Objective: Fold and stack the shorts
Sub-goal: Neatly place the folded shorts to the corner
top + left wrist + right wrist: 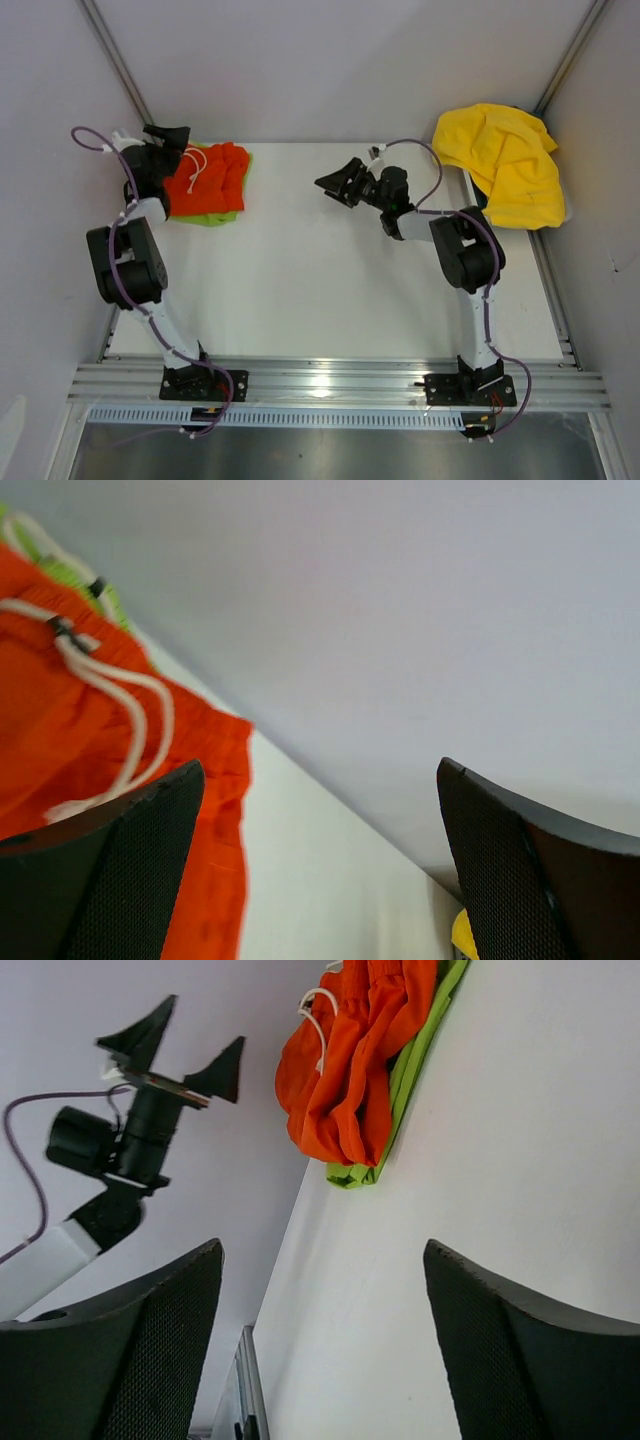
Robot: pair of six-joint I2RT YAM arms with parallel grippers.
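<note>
top view: orange shorts (205, 175) on lime shorts (214, 217); table's (300, 280) edge just left of them; left gripper (320, 765) spread beside them, right gripper (322, 1250) spread well right.

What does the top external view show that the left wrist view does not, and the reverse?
Only the top external view: the right claw, open and empty above the table, and the whole crumpled yellow cloth heap at the far right corner; the wrist view catches at most a yellow sliver. Only the left wrist view: the left claw close up, its meshed fingers wide apart with nothing between them. Both: the orange-red cloth shorts with their white drawstring, lying on the lime-green cloth shorts.
</note>
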